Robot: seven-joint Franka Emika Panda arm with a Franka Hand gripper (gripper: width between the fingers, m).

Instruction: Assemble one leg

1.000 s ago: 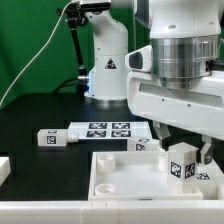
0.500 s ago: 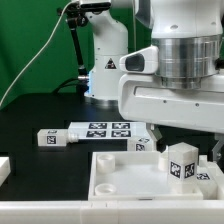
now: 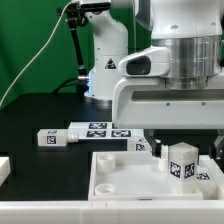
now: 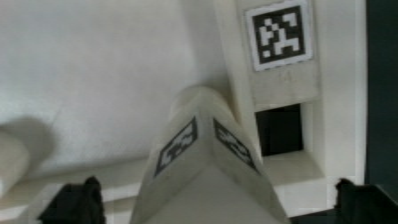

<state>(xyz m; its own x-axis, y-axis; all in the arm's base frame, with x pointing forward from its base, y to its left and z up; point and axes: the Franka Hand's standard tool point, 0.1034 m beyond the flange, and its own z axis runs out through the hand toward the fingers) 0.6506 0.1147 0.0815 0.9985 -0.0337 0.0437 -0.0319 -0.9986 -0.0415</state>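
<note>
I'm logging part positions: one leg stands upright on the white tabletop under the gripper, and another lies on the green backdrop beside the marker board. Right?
Not quite. The leg does stand upright on the tabletop under the gripper, but the other leg lies on the black table, not on the green backdrop, beside the marker board. The exterior view shows it.

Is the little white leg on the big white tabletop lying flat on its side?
No, the leg stands upright on the tabletop, its tag marker facing the exterior view's camera.
</note>
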